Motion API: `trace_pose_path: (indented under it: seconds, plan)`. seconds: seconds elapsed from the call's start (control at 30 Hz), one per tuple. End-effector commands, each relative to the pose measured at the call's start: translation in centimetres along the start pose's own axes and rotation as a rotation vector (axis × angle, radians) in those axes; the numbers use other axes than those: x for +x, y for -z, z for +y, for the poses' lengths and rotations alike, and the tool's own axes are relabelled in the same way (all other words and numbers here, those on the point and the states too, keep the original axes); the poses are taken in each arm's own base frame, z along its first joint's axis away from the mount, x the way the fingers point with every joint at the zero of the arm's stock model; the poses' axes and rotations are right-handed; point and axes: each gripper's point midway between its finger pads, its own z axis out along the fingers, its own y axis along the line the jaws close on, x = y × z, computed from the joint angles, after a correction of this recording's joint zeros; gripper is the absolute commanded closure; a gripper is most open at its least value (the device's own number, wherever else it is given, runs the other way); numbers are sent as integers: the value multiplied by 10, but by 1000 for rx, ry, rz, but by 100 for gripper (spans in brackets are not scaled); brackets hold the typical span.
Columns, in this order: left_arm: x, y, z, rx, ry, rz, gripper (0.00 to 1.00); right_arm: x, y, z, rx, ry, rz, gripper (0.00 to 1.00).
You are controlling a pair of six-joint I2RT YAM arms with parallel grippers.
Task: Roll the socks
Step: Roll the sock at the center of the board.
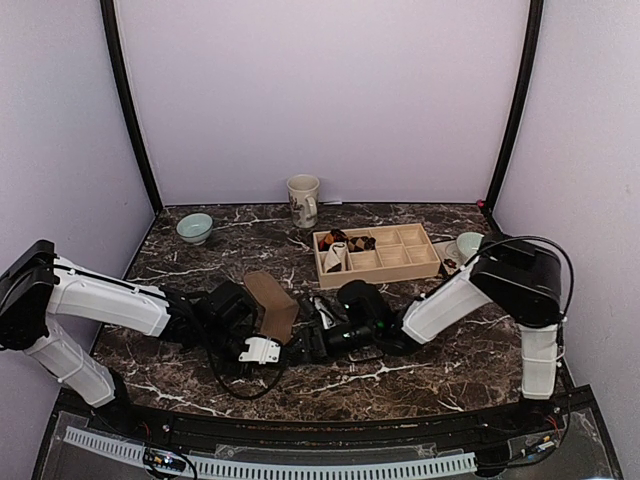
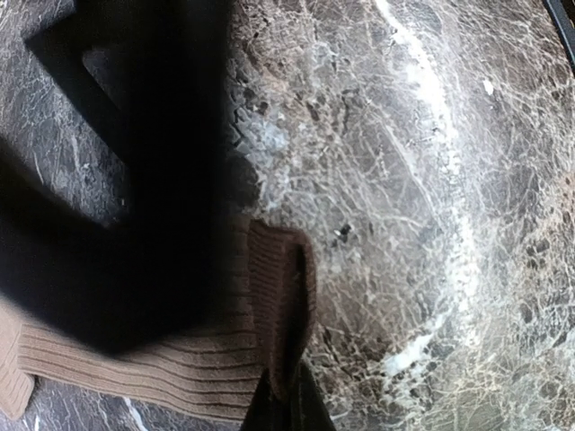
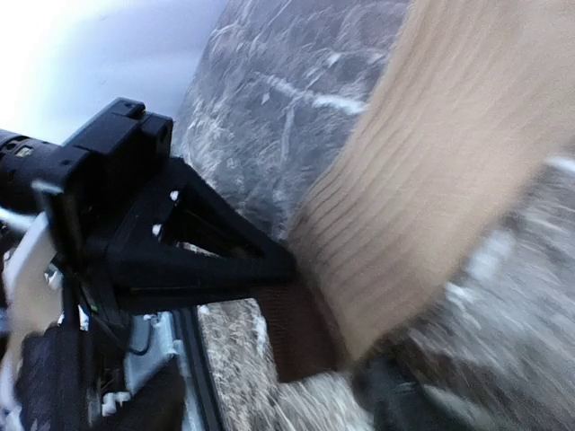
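The plain tan ribbed sock (image 1: 272, 303) lies near the middle of the table, its cuff end raised. My left gripper (image 2: 280, 395) is shut on the sock's darker cuff (image 2: 280, 296), with both fingers pinching its edge. In the top view the left gripper (image 1: 284, 343) meets my right gripper (image 1: 316, 336) at the sock's near end. In the right wrist view the sock (image 3: 440, 171) fills the upper right and the left gripper's black finger (image 3: 225, 265) clamps the cuff. One blurred finger (image 3: 400, 395) of the right gripper shows below the sock, off to the side, open. A dark checked bundle (image 1: 340, 239) sits in the tray.
A wooden compartment tray (image 1: 400, 258) stands right of centre, holding a small white striped roll (image 1: 334, 259). A mug (image 1: 303, 200) is at the back, a pale bowl (image 1: 195, 228) at back left and another (image 1: 468, 244) at the right. Both arms crowd the near middle.
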Motion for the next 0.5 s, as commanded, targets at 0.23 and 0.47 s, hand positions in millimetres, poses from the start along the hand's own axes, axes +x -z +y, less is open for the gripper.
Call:
trace_pose_path:
  seconds: [0.23, 0.47]
  plan:
    - [12, 1, -23, 119, 3, 8, 100, -93, 202, 25, 819, 298, -879, 1]
    - [3, 5, -16, 138, 44, -19, 100, -91, 220, 34, 748, 174, -942, 1]
